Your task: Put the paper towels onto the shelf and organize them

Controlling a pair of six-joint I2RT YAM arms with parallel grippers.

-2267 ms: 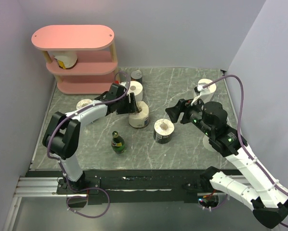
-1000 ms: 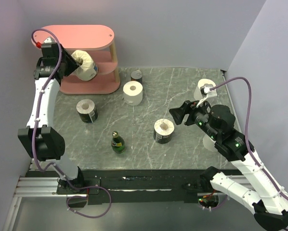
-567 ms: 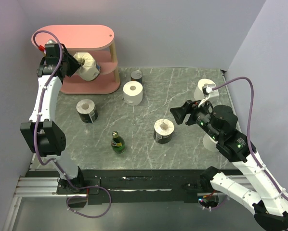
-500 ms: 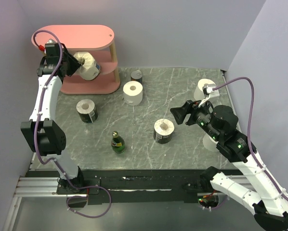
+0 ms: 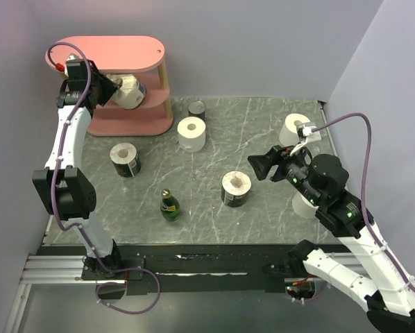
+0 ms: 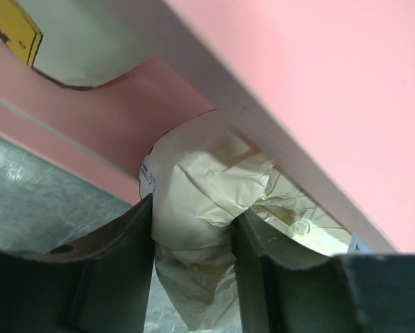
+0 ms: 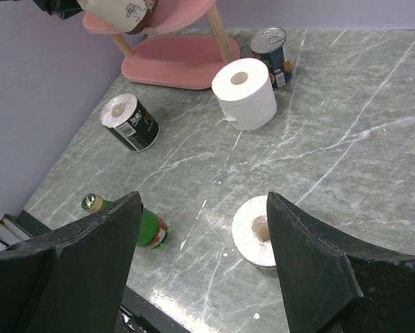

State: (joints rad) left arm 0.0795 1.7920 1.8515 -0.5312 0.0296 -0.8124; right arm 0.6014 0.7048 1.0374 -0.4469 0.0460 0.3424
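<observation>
Top external view has the left tool (image 5: 116,91) raised at the left end of the shelf (image 5: 110,53), clamped on a cream roll (image 5: 130,90) that hangs clear of the counter (image 5: 263,132), just under the top board. In the left wrist view the crumpled wrapper of that roll (image 6: 200,201) bulges between the two fingers (image 6: 124,263). The pink board's edge runs close above and ahead of the tool, and a labelled roll (image 6: 75,41) already sits deeper in, up and to the tool's left. The step in hand looks like seating this roll on the middle tier. The next move probably calls for pushing it forward beneath the board, lowering it until it rests beside the labelled roll, and only then releasing, since the soft wrapper could catch on the edge. Below the tool, a dark-wrapped roll (image 5: 125,159), a white roll (image 5: 191,133) and a third roll (image 5: 235,189) wait on the counter. The right tool (image 5: 259,166) hovers with its jaws wide and empty, and the third roll (image 7: 256,239) lies just below and ahead of it.
</observation>
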